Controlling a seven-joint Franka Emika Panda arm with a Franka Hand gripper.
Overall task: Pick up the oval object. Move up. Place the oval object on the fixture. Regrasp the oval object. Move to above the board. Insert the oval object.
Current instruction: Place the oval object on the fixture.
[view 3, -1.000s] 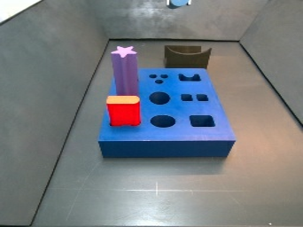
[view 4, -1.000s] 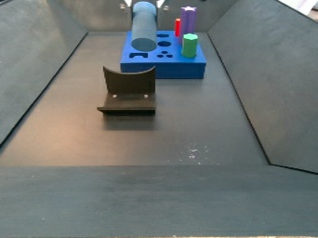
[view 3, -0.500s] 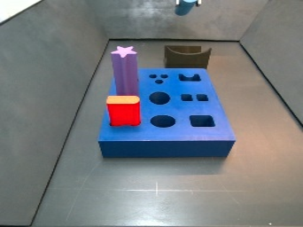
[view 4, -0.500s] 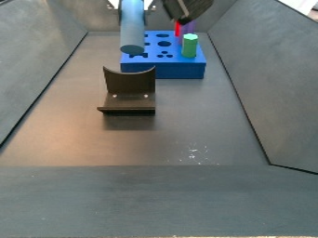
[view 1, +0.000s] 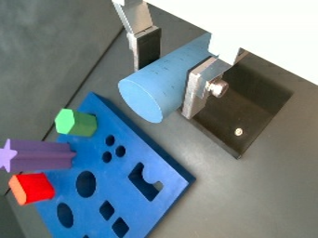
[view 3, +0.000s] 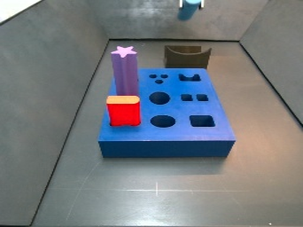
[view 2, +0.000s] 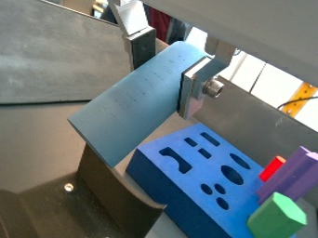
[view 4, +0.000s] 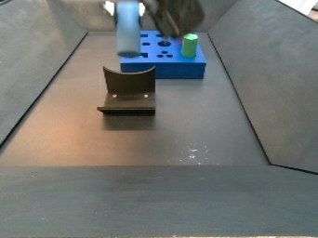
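The tool (view 1: 170,63) hangs high above the floor with its silver fingers (view 1: 200,84) clamped on the oval object (view 1: 170,81), a grey-blue peg gripped across its sides in both wrist views. In a side view the oval object (view 4: 129,30) is held tilted in the air above the fixture (view 4: 128,90), not touching it. The board (view 3: 166,115) lies flat on the floor, carrying a purple star-topped peg (view 3: 123,67), a red block (view 3: 123,111) and a green peg (view 4: 191,45).
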